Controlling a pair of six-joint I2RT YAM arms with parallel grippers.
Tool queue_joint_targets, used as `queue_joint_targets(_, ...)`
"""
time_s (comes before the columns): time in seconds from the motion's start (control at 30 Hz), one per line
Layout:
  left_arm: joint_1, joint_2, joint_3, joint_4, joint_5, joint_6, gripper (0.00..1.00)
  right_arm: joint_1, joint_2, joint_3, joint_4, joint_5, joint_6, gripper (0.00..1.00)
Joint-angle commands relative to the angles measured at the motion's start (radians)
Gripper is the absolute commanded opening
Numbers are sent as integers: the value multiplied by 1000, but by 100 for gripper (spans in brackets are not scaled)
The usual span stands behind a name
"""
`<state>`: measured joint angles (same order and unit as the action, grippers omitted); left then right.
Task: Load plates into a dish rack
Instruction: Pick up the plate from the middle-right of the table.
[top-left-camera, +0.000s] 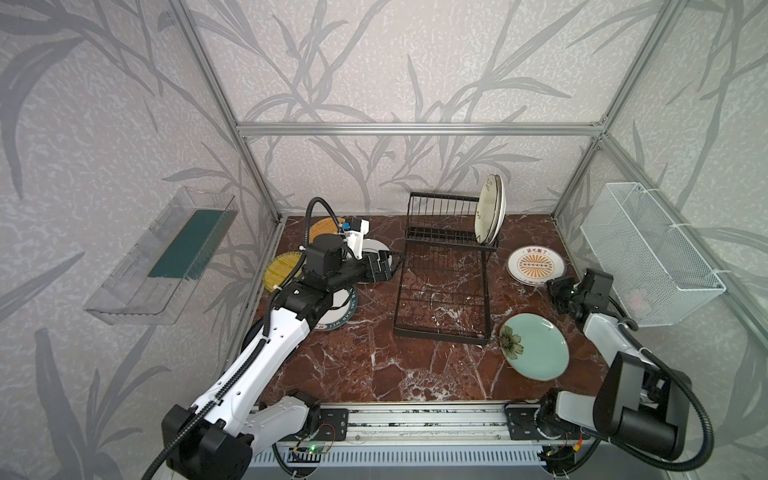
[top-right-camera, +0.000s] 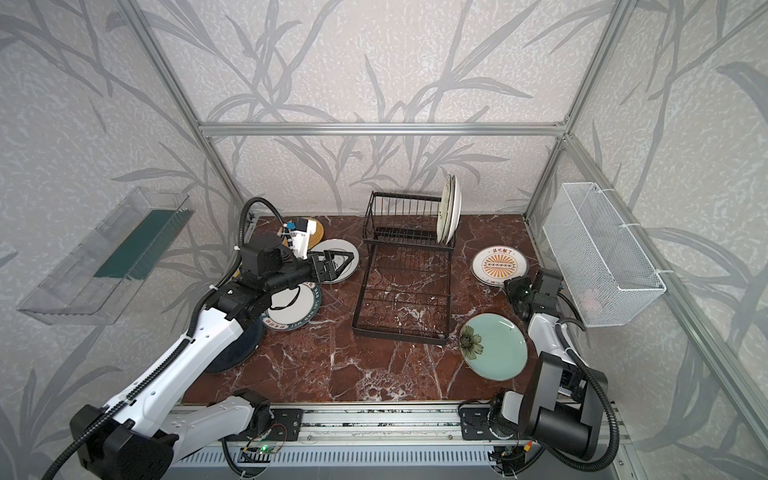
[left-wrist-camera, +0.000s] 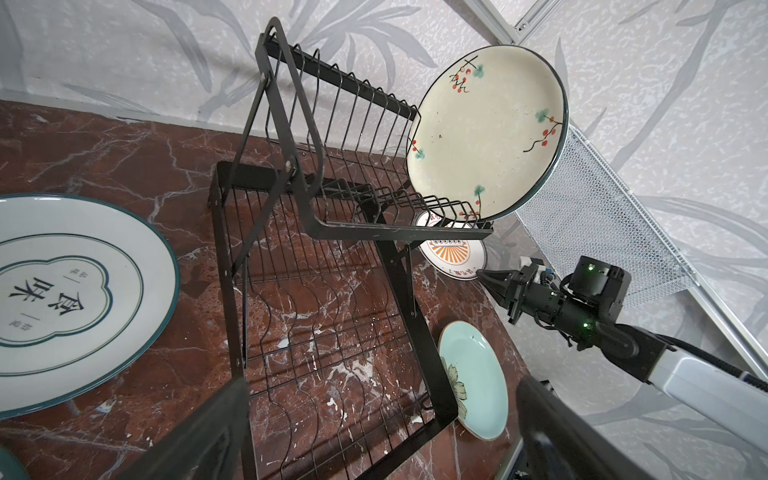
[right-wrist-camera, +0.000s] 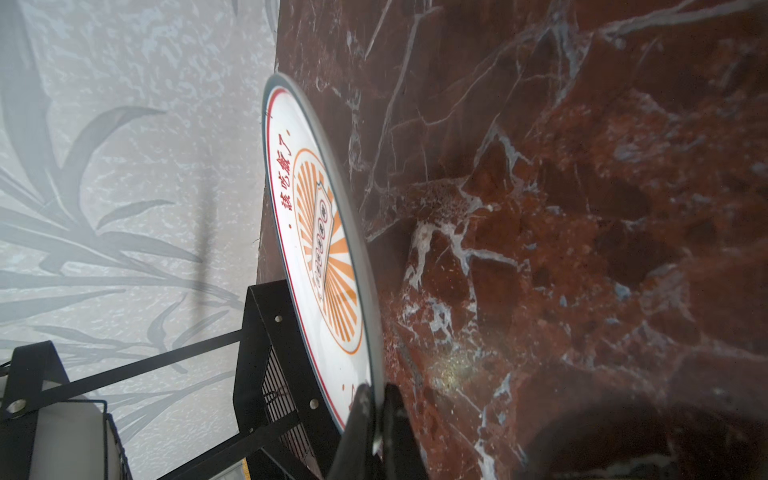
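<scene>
The black wire dish rack (top-left-camera: 444, 282) (top-right-camera: 405, 291) (left-wrist-camera: 311, 291) stands mid-table, with two cream plates (top-left-camera: 490, 210) (left-wrist-camera: 486, 137) upright at its right end. My right gripper (top-left-camera: 555, 286) (right-wrist-camera: 376, 397) is shut on the near rim of the white sunburst plate (top-left-camera: 536, 266) (right-wrist-camera: 328, 257), right of the rack. My left gripper (top-left-camera: 376, 268) (left-wrist-camera: 374, 440) hangs open and empty over a white emblem plate (top-right-camera: 332, 245) (left-wrist-camera: 62, 299), left of the rack. A teal flower plate (top-left-camera: 536, 351) lies flat at front right. Orange (top-left-camera: 322, 226) and yellow (top-left-camera: 282, 272) woven plates, a ringed white plate (top-right-camera: 291, 307) and a black plate (top-right-camera: 237, 349) lie under the left arm.
A white mesh basket (top-left-camera: 648, 257) hangs on the right wall close to the right arm. A clear plastic bin (top-left-camera: 162, 257) hangs on the left wall. Aluminium frame posts stand at the back corners, and a metal rail (top-left-camera: 415, 419) runs along the front edge.
</scene>
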<state>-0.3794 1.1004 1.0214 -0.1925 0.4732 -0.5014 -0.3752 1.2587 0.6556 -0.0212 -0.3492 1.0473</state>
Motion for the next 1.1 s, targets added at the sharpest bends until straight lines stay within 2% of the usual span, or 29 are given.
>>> queue_joint_targets(0.0,-10,-33,-18,47,-35,43,99,7,-68,91,-227,3,-13,0)
queue_joint_targets(0.2,-63,-38,-36,62,-65,106,98,10,-172,173,-504,14,-40,0)
queue_joint_targets(0.37,-189,-45,-58,90,-141,251,99,20,-207,284,-774,55,-62,0)
queue_joint_targets(0.47,-263,-41,-77,116,-153,343,99,63,-198,340,-885,55,-74,0)
queue_joint_targets(0.6,-327,-30,-101,158,-145,451,99,135,-205,352,-949,26,-52,0)
queue_joint_targets(0.8,-444,14,-97,179,-151,694,99,275,-229,427,-1058,49,-17,0)
queue_joint_targets(0.93,-535,82,-55,154,-158,831,94,333,-228,498,-1107,35,-1,0)
queue_joint_targets(1.07,-598,179,-2,176,-164,873,86,394,-219,549,-1120,27,24,0)
